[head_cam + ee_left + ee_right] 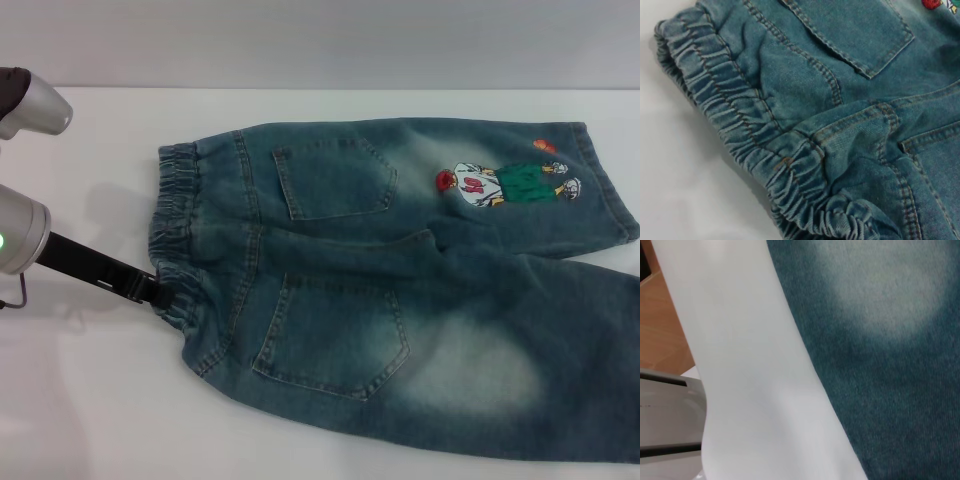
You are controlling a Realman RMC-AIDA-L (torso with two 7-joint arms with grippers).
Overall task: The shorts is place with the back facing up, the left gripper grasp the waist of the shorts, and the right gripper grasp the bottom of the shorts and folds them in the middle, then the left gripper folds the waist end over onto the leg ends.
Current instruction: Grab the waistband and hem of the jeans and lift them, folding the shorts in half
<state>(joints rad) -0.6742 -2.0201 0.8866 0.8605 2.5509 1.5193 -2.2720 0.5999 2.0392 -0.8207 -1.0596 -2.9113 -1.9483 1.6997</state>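
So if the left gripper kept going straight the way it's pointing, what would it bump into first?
The left gripper points across the table at the shorts and already sits at the waist. Going on, it would likely push into that puckered band first, then the denim between it and the near back pocket.

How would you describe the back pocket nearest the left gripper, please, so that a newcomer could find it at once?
On the white table lie the shorts, back up, waist toward the robot's left, where the left gripper meets the band. Of two patch pockets, it is the nearer pocket, beside a pale faded area; the farther pocket lies toward the cartoon patch.
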